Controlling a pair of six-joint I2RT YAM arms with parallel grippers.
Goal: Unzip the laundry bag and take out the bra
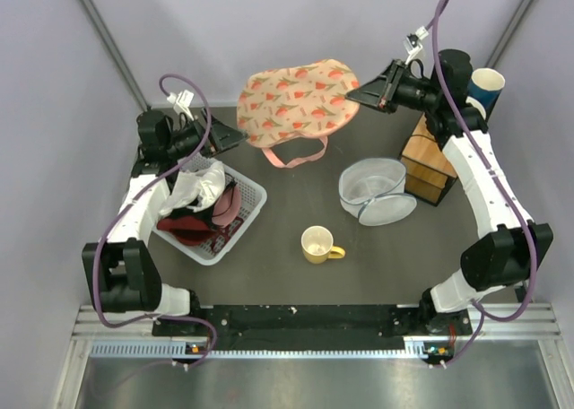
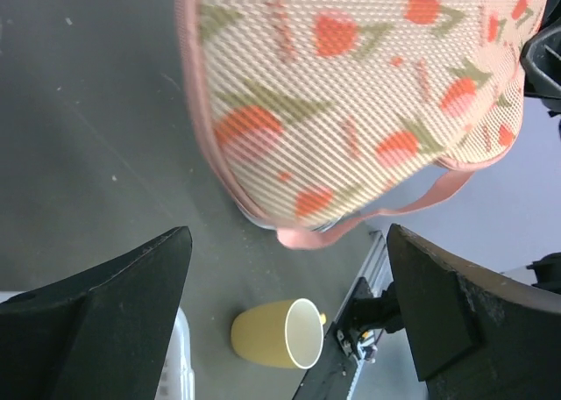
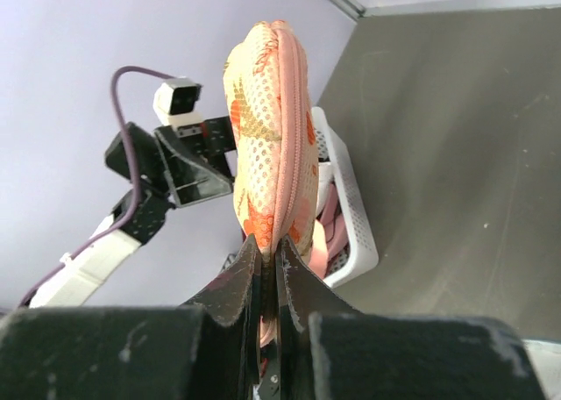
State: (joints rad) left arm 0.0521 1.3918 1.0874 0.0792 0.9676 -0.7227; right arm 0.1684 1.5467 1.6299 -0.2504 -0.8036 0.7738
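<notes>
The peach-pink laundry bag [image 1: 296, 100] with red prints hangs in the air over the back of the table, its pink strap loop [image 1: 296, 155] hanging below. My right gripper [image 1: 356, 94] is shut on the bag's right end; in the right wrist view the gripper [image 3: 270, 253] pinches the zipped seam of the bag [image 3: 272, 128]. My left gripper [image 1: 239, 140] is open just left of and below the bag's left end, not touching it. In the left wrist view the bag [image 2: 351, 84] fills the top, above the open gripper [image 2: 289, 273]. The bra is hidden.
A white basket [image 1: 254, 194] of clothes stands at the left. A yellow mug [image 1: 318, 245] stands mid-table, also in the left wrist view [image 2: 273, 333]. A round white mesh container [image 1: 377, 192] with blue trim, a wooden box [image 1: 429, 162] and a blue cup [image 1: 487, 88] are at the right.
</notes>
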